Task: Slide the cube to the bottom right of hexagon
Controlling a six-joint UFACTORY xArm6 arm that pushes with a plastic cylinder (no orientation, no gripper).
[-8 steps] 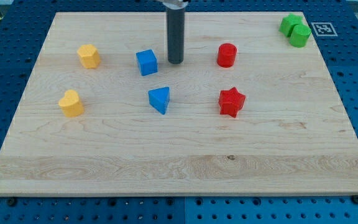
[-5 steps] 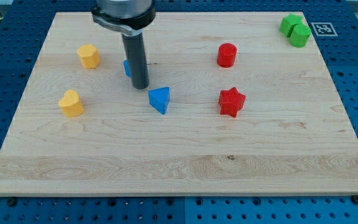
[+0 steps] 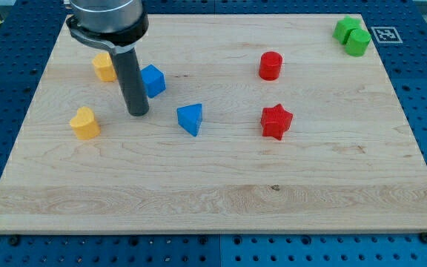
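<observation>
The blue cube (image 3: 153, 80) lies on the wooden board, left of centre near the view's top. The yellow hexagon (image 3: 103, 67) is up and left of it, partly hidden behind my rod. My tip (image 3: 137, 113) rests on the board just below and left of the cube, between the cube and the yellow heart-like block (image 3: 84, 123). The rod stands close beside the cube's left face; I cannot tell whether they touch.
A blue triangular block (image 3: 190, 119) lies right of my tip. A red cylinder (image 3: 270, 65) and a red star (image 3: 276, 121) are right of centre. Two green blocks (image 3: 352, 35) sit at the top right corner. The board's edge (image 3: 213, 230) runs along the bottom.
My tip moved from right of the cube, past it, down and left to its lower left. The cube shifted left, closer to the yellow hexagon, and turned a little.
</observation>
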